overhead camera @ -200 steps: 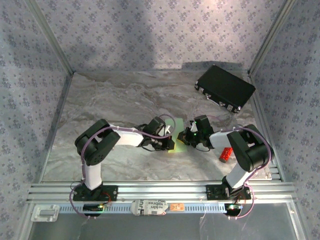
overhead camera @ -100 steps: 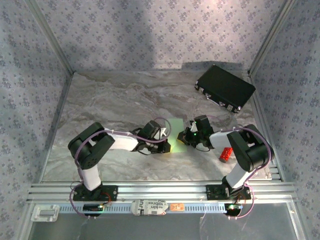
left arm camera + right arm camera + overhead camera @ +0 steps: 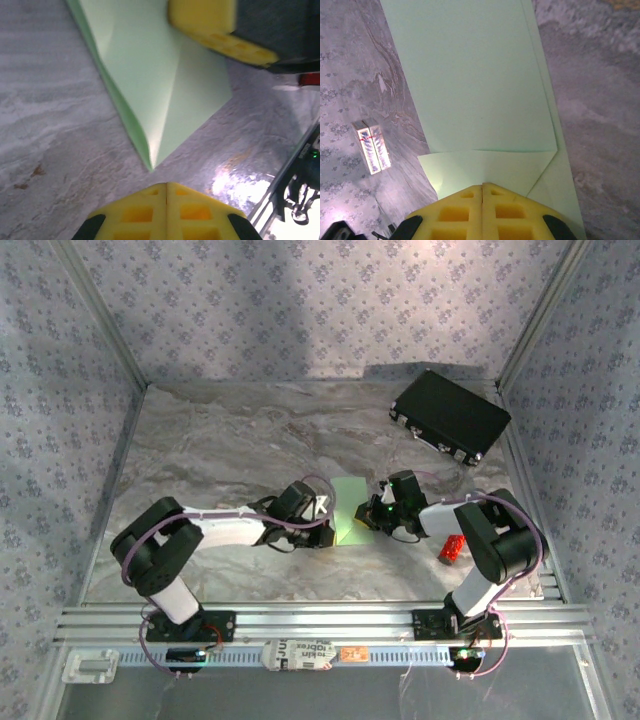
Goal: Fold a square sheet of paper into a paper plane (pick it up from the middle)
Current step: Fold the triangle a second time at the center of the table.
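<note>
The grey marbled surface (image 3: 200, 440) fills the floor of a booth with patterned walls. Two black-and-white arms reach inward over its near half, the left arm (image 3: 215, 528) stretched low towards the right and the right arm (image 3: 478, 530) bent back towards the left, so that their tips meet near the middle. A black rectangular case (image 3: 450, 416) lies flat at the far right corner, well apart from both arms.

The pale green sheet of thin paper (image 3: 348, 495) lies flat on the surface between the two arm tips, a little right of centre. It is partly folded: the right wrist view shows one layer lying over another, with a straight cross crease and a slanted corner fold (image 3: 470, 75), and the left wrist view shows diagonal creases running down to a sharp point (image 3: 160, 75).

The left end effector (image 3: 166, 186) has its yellow fingers pressed fully together with nothing between them, their tips just beside the paper's point but apart from it. The right end effector (image 3: 482, 186) is likewise closed tight and grips nothing; its tips lie over the paper's folded edge, and one yellow finger (image 3: 215, 25) rests on top of the sheet.

A small red cylinder (image 3: 452, 548) sits on the surface at the near right, just beside the right arm.
</note>
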`<action>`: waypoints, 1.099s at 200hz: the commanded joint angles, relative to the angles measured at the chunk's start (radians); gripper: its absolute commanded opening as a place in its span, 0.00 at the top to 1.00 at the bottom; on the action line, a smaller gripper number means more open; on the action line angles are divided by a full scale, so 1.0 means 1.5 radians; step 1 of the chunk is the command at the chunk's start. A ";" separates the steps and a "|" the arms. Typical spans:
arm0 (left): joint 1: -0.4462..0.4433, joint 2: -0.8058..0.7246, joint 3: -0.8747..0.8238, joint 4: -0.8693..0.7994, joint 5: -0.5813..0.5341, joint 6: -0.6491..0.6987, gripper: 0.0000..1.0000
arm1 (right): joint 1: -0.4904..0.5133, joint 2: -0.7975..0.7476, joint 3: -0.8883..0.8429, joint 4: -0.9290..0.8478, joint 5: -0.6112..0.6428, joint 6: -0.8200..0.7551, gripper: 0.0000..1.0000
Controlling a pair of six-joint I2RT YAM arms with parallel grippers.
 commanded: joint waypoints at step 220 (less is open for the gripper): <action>0.000 0.157 0.035 0.059 -0.024 -0.043 1.00 | 0.039 -0.037 0.035 -0.102 0.008 -0.038 1.00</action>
